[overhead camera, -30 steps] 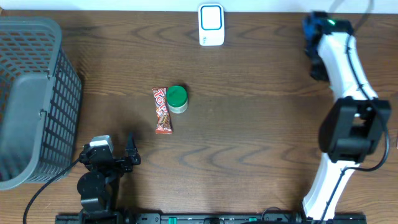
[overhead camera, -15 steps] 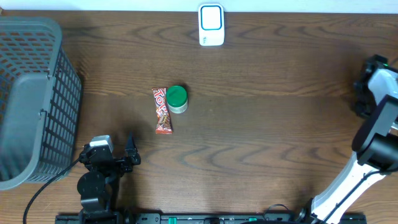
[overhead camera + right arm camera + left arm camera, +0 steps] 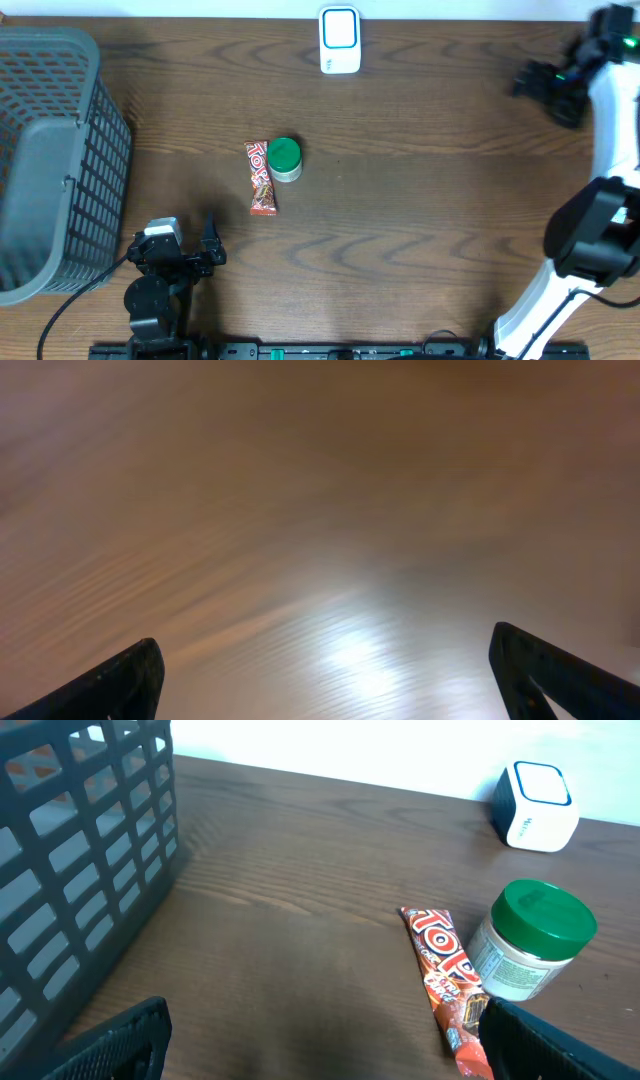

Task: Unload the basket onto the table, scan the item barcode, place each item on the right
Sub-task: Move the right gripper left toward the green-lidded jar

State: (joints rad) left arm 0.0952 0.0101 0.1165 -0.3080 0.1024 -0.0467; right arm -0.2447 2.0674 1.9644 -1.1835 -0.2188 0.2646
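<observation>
A red candy bar (image 3: 262, 178) lies flat in the middle of the table, with a green-lidded jar (image 3: 285, 159) standing upright against its right side. The white and blue scanner (image 3: 340, 40) stands at the far edge. My left gripper (image 3: 212, 245) rests open near the front left, pointing towards the candy bar (image 3: 445, 975) and the jar (image 3: 530, 938). Nothing is between its fingers (image 3: 110, 1042). My right gripper (image 3: 532, 84) hangs open at the far right, away from both items. Its wrist view shows only blurred bare wood between the fingertips (image 3: 120, 682).
A dark grey mesh basket (image 3: 60, 160) fills the left side of the table, and its wall (image 3: 80, 850) stands close to my left gripper. The scanner (image 3: 538, 805) is seen beyond the jar.
My right arm has swung about at the right side of the table, and its gripper has gone from shut to open. The left arm and the items have not moved.
</observation>
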